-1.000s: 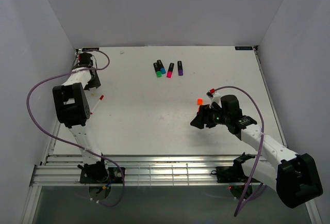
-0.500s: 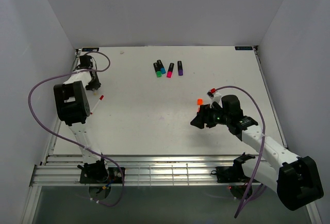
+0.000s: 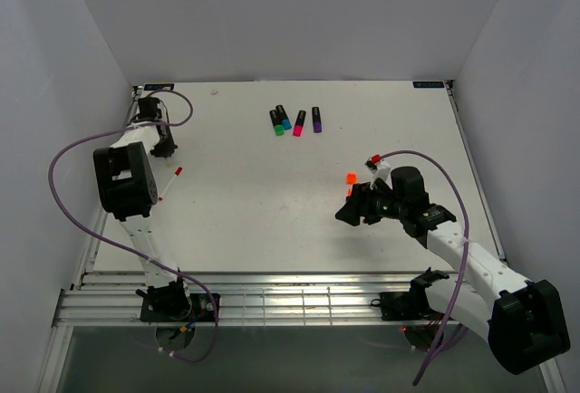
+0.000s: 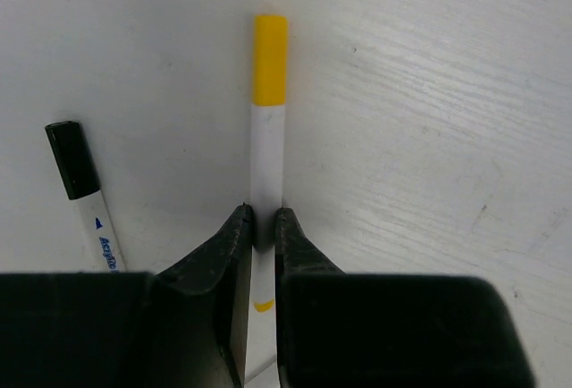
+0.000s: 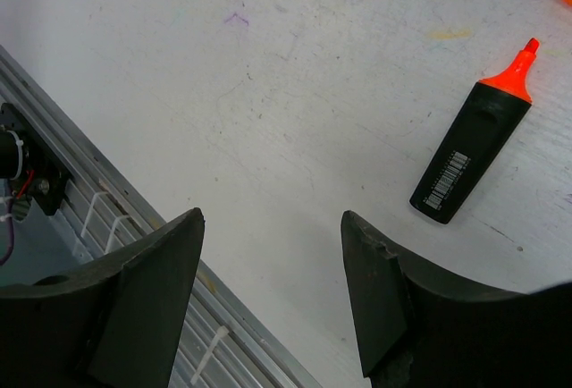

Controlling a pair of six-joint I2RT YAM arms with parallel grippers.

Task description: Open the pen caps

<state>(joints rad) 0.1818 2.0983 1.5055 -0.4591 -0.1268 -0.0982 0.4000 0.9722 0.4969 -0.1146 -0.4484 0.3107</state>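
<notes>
— Where are the caps?
— Four chunky plastic ones sit on stubby black markers (image 3: 300, 118) near the far edge of the white table (image 3: 254, 221): green cap (image 3: 278, 130), blue cap (image 3: 286, 125), pink cap (image 3: 297, 130) and purple cap (image 3: 317, 127), side by side. The orange cap (image 3: 351, 177) lies loose near the right gripper (image 5: 268, 227).
— Holding anything?
— No. Its jaws stand wide apart and empty above the scuffed tabletop. The uncapped black marker (image 5: 472, 157), with an orange wedge tip, lies flat beside it.
— And the left?
— The left gripper (image 4: 261, 227) pinches a slim white pen (image 4: 267, 151) by its barrel, smooth yellow cap (image 4: 269, 59) on. A black cap (image 4: 71, 160) tops a second white pen (image 4: 100, 227) just beside it. A red cap (image 3: 178, 172) lies near.
</notes>
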